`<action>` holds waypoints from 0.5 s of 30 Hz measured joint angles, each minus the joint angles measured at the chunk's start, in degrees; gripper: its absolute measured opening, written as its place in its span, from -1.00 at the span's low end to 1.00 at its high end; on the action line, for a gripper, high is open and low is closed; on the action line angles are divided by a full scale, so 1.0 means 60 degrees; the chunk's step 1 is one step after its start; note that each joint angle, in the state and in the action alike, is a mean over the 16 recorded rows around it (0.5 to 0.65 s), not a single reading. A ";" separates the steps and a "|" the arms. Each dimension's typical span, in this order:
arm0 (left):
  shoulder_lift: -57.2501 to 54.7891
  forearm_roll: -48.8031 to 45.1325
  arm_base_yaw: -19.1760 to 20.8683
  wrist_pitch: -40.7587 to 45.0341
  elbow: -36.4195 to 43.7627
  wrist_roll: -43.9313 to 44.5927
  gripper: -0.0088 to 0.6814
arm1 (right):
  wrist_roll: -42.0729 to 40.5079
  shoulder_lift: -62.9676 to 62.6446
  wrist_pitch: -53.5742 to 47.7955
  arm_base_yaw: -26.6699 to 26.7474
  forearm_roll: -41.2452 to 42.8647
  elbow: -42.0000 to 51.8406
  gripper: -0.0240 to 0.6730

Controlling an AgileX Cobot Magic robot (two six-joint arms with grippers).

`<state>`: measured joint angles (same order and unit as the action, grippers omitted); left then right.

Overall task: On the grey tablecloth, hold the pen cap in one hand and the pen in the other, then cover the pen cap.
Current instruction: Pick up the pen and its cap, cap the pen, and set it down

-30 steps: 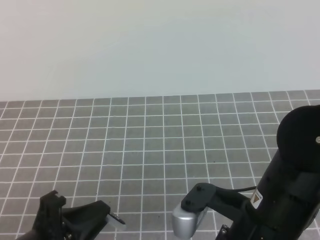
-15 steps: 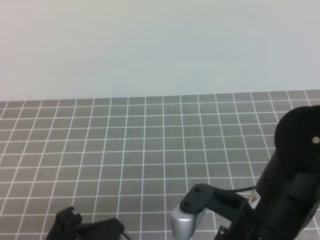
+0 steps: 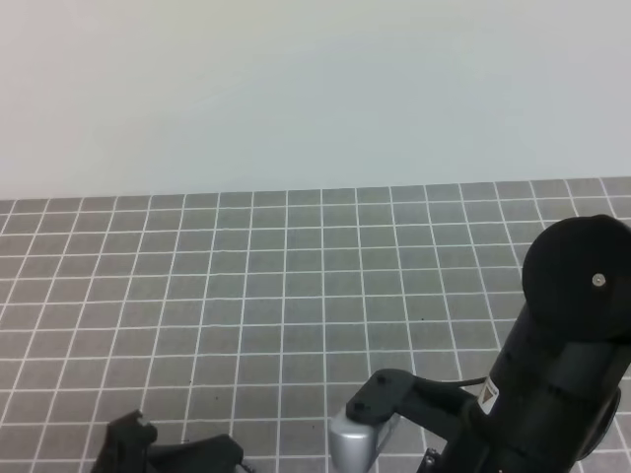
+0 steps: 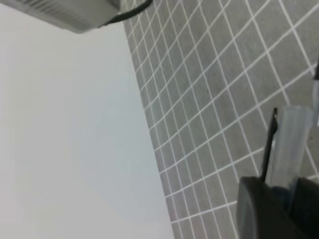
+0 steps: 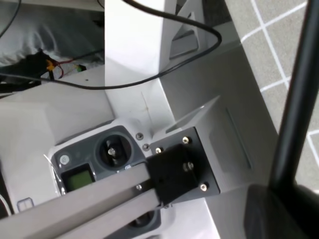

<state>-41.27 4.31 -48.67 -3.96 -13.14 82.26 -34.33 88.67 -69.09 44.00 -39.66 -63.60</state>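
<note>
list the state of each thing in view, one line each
pen: gripped at its lower end in the right pincer, lifted off the cloth, uncapped
pen cap: clear tube with a thin black clip, pinched in the left pincer, not yet on the pen
grey tablecloth: lying flat
left pincer: shut on the cap
right pincer: shut on the pen

Light is soft, even and fairly bright, with no hard shadows or glare on the grey tablecloth (image 3: 296,286). The exterior high view is slightly hazy, the pale wall (image 3: 315,89) washed out. Both wrist views are soft: the nearest dark parts blur, and the pen (image 5: 299,99) has fuzzy edges.
</note>
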 joint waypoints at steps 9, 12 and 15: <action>0.0000 0.0091 0.0000 -0.0154 0.0231 0.0079 -0.86 | 0.0143 0.0000 0.0000 0.0000 0.0244 0.0000 -0.74; 0.0000 0.0206 0.0014 -0.0236 0.0250 0.0097 -0.89 | 0.0193 0.0000 0.0000 0.0000 0.0308 0.0000 -0.75; 0.0000 0.0323 0.0076 -0.0294 0.0250 0.0116 -0.84 | 0.0244 -0.0001 0.0000 0.0000 0.0353 0.0000 -0.75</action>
<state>-41.27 6.24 -48.21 -5.72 -11.64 82.96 -32.87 88.66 -69.09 44.00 -37.54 -63.60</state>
